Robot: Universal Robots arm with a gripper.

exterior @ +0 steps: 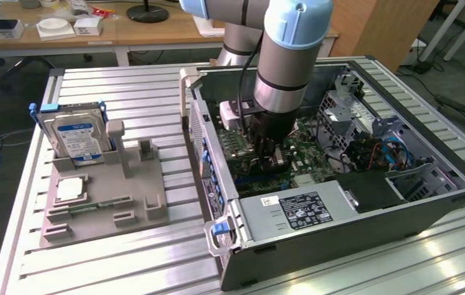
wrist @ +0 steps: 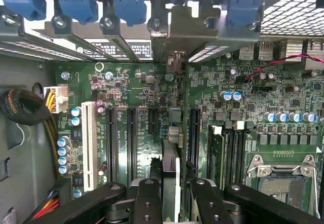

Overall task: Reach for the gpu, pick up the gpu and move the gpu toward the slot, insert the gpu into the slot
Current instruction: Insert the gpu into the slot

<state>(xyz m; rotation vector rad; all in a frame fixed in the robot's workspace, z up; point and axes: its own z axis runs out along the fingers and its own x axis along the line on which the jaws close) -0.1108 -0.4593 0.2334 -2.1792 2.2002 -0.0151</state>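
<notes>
The pincer (wrist: 172, 193) is closed on the gpu (wrist: 171, 176), its two black fingers (wrist: 148, 198) pressing the card's flat sides. The card stands on edge, seen end-on in the wrist view as a thin dark strip over the green motherboard (wrist: 147, 97). It sits above the row of long black slots (wrist: 130, 143), between two of them; whether its lower edge already touches a slot cannot be told. Its metal end bracket (wrist: 177, 36) reaches to the rear wall of the computer case (exterior: 355, 233), under the blue clips (wrist: 129, 1).

In the exterior view the arm (exterior: 286, 67) reaches straight down into the open case, the pincer (exterior: 267, 161) low over the motherboard (exterior: 310, 157). On the exterior view's left of the case, a grey holder (exterior: 105, 196) on the slatted metal tabletop (exterior: 117, 258) carries an upright hard drive (exterior: 77, 135) with a blue label. Beyond the case stands a wooden desk (exterior: 134, 31).
</notes>
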